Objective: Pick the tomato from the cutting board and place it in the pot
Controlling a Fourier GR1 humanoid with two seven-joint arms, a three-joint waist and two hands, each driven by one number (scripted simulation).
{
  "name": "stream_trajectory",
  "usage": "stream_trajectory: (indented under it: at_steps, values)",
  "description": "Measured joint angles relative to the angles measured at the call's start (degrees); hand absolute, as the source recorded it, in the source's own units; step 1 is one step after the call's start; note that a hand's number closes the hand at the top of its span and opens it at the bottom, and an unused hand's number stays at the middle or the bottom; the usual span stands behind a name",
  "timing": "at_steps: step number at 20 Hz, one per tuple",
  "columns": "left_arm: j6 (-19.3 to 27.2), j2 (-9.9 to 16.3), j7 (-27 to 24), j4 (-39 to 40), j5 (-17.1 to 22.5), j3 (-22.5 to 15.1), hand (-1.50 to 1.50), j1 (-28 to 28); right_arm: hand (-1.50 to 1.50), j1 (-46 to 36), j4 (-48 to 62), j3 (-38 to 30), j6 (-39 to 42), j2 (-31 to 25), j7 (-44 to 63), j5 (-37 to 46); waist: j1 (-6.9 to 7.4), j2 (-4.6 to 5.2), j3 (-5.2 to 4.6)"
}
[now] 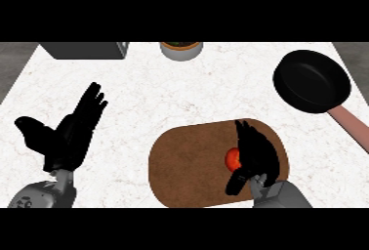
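Note:
A red tomato (232,158) lies on the round brown cutting board (187,166) at the lower middle of the counter. My right hand (256,151) hangs over the board and covers the tomato's right side. Its fingers stretch straight toward the far edge and its thumb (236,182) points back below the tomato, so the hand is open. The black pot (311,80) with a pinkish handle (351,126) stands at the far right, beyond the board. My left hand (69,132) rests open at the left, fingers up, away from the board.
A dark grey box (83,50) stands at the counter's far left edge. A small round bowl-like container (181,50) sits at the far middle. White marble counter (180,93) lies between the board and these.

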Motion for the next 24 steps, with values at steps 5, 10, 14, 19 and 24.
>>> stream_trajectory:
  at_steps: [5,10,14,19,24]
  values:
    - [-0.98,-1.34,-0.17,0.50,-1.29,0.79,0.00,0.06,1.50,-0.87,4.59,-2.12,1.01,1.96,-1.94,1.06,-0.04,0.02,0.00]
    - [-1.62,-2.94,0.44,0.45,-3.05,1.34,0.00,-0.34,1.50,-0.24,3.07,-2.85,0.84,2.18,-6.53,2.46,-0.12,0.00,0.01]
    - [-3.71,-2.94,0.58,-0.87,-2.82,3.05,0.00,1.82,1.50,0.41,2.42,-1.98,0.26,3.65,-7.50,5.38,-0.08,-0.01,0.01]
    - [-4.09,-4.55,2.08,-0.59,-4.32,3.60,0.00,0.35,1.50,1.06,1.98,-3.97,0.48,2.63,-11.44,6.42,-0.22,0.01,0.02]
    - [-3.88,-4.58,1.35,-0.91,-4.43,4.20,0.00,0.96,1.50,2.47,1.22,-17.13,5.18,-14.01,-27.48,-2.73,-1.44,0.13,0.17]
